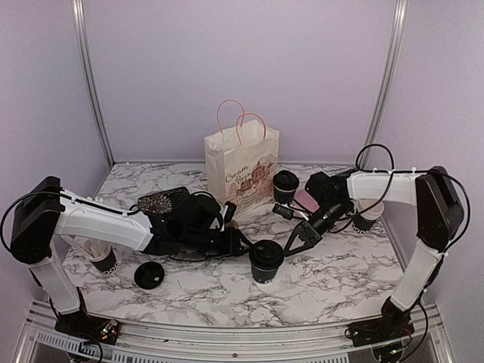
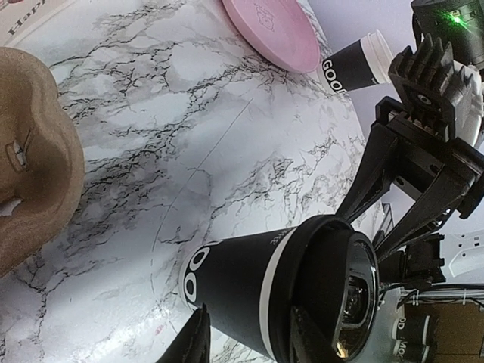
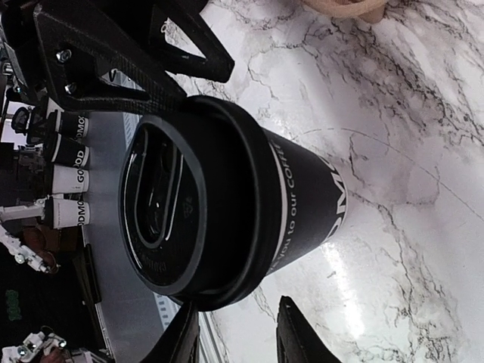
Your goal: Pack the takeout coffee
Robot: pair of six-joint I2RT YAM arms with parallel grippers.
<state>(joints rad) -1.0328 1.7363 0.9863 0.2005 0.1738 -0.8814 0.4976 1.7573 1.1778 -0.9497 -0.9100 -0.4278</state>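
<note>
A takeout coffee cup (image 1: 266,261), black with white lettering and a black lid on, stands upright mid-table. It shows large in the left wrist view (image 2: 249,287) and the right wrist view (image 3: 227,197). My left gripper (image 1: 243,246) reaches it from the left and my right gripper (image 1: 293,240) from the right. The left gripper (image 2: 249,314) has its jaws part open, tips just short of the cup's wall and lid rim. The right gripper (image 3: 236,306) is also part open, with marble showing between its fingers below the lid. A second lidded cup (image 1: 285,185) stands by the paper bag (image 1: 240,170).
Open black cups stand at the right (image 1: 368,217) and the left (image 1: 103,259). A loose black lid (image 1: 149,275) lies front left. A cup of straws (image 1: 156,203) is behind the left arm. A pink disc (image 2: 272,30) lies near the bag.
</note>
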